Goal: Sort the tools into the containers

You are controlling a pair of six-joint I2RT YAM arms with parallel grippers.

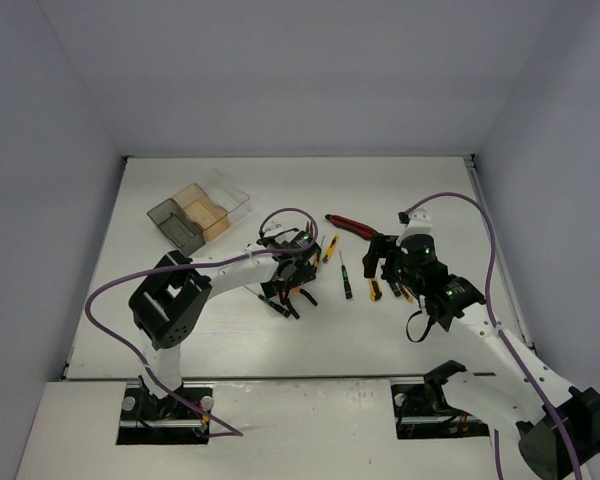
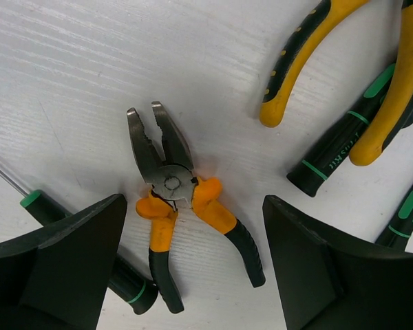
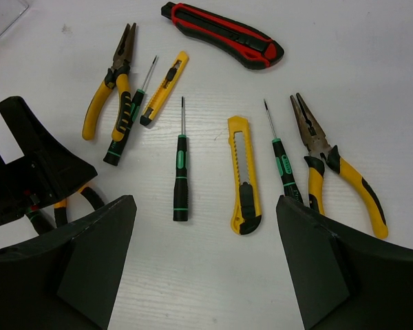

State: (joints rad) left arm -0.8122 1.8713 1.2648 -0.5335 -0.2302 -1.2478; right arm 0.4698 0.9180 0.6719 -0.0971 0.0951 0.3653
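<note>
My left gripper [image 2: 195, 230] hangs open low over small orange-handled pliers [image 2: 172, 206], its fingers on either side and touching nothing. A black-green screwdriver [image 2: 34, 201] runs under the left finger. My right gripper [image 3: 206, 227] is open above bare table, just short of a yellow utility knife [image 3: 242, 175] and a slim screwdriver [image 3: 181, 172]. Farther off lie a red-black utility knife [image 3: 224, 34], two yellow-handled long-nose pliers [image 3: 330, 165] [image 3: 110, 82] and a small yellow knife [image 3: 164, 88]. The three joined containers [image 1: 198, 215] stand at the back left.
The tools lie spread between the two grippers [image 1: 292, 280] [image 1: 388, 265] at mid-table. More yellow plier handles [image 2: 296, 62] and a screwdriver [image 2: 337, 144] lie close to the left gripper's right finger. Purple cables loop over both arms. White walls enclose the table.
</note>
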